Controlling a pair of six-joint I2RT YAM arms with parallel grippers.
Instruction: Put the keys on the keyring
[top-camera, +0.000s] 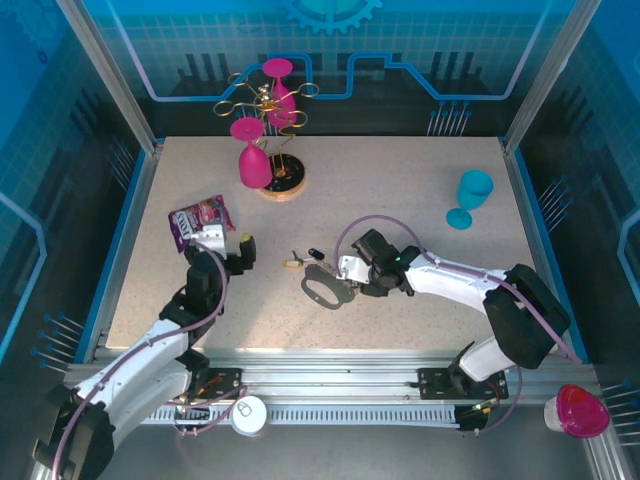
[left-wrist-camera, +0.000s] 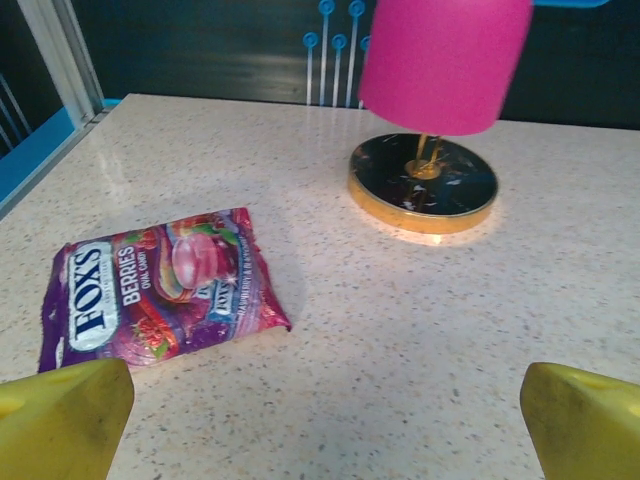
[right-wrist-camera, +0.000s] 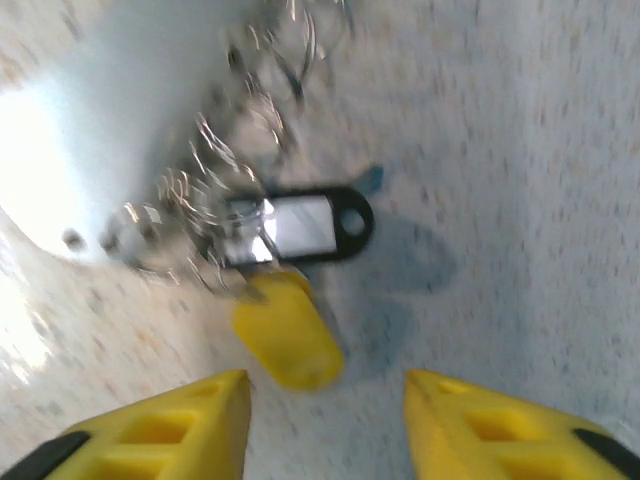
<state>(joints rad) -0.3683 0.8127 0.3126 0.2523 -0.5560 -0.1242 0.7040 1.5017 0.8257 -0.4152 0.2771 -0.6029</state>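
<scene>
Blurry shot. The right gripper (right-wrist-camera: 325, 415) sits at the bottom edge, its yellow fingers (right-wrist-camera: 160, 430) spread apart. Just above the gap, a yellow key head (right-wrist-camera: 288, 335) lies on the speckled tabletop (right-wrist-camera: 520, 180). Touching its top, mid-frame, is a black tag (right-wrist-camera: 352, 222) with a white window. Silvery rings and chain (right-wrist-camera: 200, 190) tangle toward the upper left, too smeared to sort out. Bright glare on the left side.

We see a pale speckled surface (top-camera: 420, 200). A purple candy bag (top-camera: 198, 219) lies toward its left edge, a gold wire rack's round base (top-camera: 281, 186) stands near the far edge, and a blue goblet (top-camera: 470, 198) stands toward the far right corner. Around the middle, the keys (top-camera: 300, 260) lie just beside the keyring (top-camera: 322, 288).
</scene>
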